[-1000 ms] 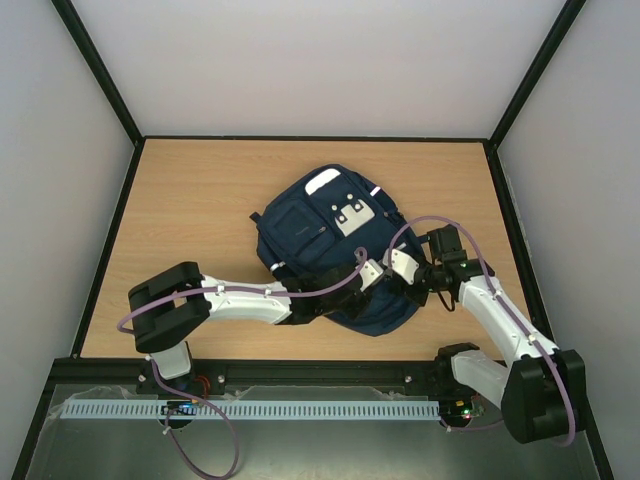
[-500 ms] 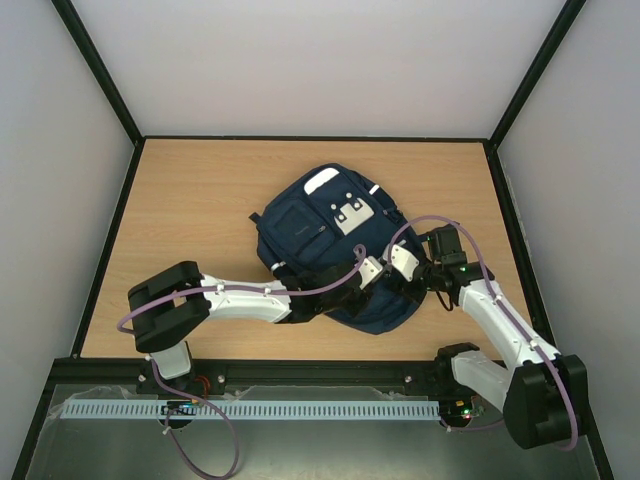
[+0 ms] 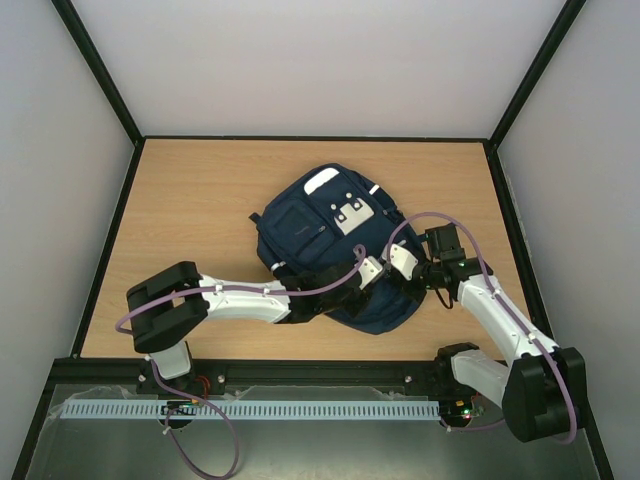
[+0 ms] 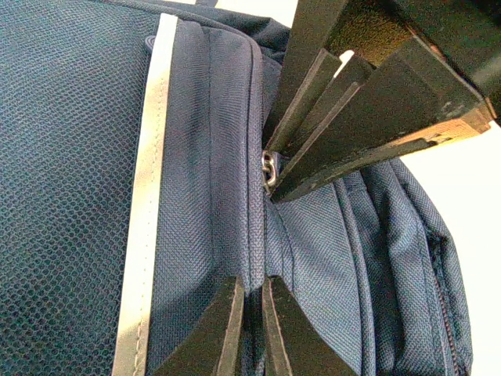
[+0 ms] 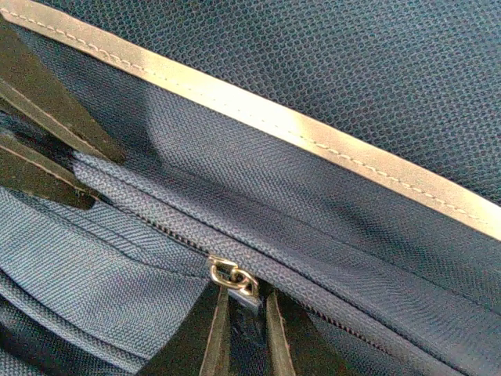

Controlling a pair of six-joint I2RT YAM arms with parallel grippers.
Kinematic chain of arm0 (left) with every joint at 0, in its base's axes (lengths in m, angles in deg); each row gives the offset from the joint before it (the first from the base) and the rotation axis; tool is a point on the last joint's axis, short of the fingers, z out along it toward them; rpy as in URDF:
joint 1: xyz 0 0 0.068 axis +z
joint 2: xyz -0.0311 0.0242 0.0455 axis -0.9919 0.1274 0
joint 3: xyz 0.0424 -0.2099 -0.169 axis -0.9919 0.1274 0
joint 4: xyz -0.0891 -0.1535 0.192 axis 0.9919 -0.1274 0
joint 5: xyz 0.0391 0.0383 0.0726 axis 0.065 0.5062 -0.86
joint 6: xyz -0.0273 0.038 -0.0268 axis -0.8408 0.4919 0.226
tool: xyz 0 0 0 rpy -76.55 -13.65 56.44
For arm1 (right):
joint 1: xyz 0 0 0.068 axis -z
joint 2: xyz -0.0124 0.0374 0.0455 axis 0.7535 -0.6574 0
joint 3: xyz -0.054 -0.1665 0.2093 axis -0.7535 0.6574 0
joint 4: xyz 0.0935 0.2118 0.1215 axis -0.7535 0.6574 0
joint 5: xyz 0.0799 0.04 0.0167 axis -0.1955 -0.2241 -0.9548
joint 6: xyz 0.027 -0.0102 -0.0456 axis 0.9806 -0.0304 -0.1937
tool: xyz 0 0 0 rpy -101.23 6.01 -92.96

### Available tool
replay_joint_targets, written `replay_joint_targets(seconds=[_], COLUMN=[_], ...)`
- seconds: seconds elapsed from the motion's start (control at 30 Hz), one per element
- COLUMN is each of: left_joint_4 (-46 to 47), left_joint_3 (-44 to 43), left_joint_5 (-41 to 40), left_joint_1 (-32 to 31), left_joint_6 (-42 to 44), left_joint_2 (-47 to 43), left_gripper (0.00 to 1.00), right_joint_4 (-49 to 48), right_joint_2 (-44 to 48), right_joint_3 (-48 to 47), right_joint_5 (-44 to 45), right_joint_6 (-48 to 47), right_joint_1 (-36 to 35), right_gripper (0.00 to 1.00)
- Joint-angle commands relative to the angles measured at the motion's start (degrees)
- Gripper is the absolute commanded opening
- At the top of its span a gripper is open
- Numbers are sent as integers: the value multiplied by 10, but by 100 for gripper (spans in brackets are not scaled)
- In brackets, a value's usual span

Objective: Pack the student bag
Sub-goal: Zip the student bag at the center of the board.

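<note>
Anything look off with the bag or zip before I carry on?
Nothing stands out. The navy-blue fabric backpack lies flat, its zip intact; the right gripper pinches the metal zip pull, the left gripper the seam.

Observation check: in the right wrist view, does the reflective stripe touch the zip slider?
No, navy fabric lies between stripe and slider.

Flat on the light wooden surface [image 3: 200, 200], right of centre: large navy-blue fabric backpack [image 3: 310, 235]. At its near right corner, jaws of the left arm [image 3: 250, 298] in from the left, jaws of the right arm [image 3: 490, 305] in from the right, tips almost meeting. Between both, on the zip line, small metal zip pull [image 5: 232, 276], touching the right tips.
</note>
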Motion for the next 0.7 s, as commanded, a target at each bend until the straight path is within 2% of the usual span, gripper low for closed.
replay_joint_targets(seconds=[0.0, 0.2, 0.43, 0.67], left_joint_4=[32, 30, 33, 34], left_joint_3=[-15, -1, 17, 38], left_joint_5=[-12, -20, -19, 0], left_joint_1=[3, 3, 3, -1], left_joint_6=[4, 6, 1, 12], left_joint_2=[-32, -44, -52, -67], left_gripper=[2, 2, 2, 2], right_joint_4=[28, 49, 50, 27], right_joint_2=[-6, -17, -54, -106], right_joint_3=[-32, -40, -58, -92], right_joint_5=[23, 79, 103, 125], right_joint_6=[11, -18, -56, -45], right_joint_1=[1, 32, 114, 138], right_gripper=[2, 1, 1, 1])
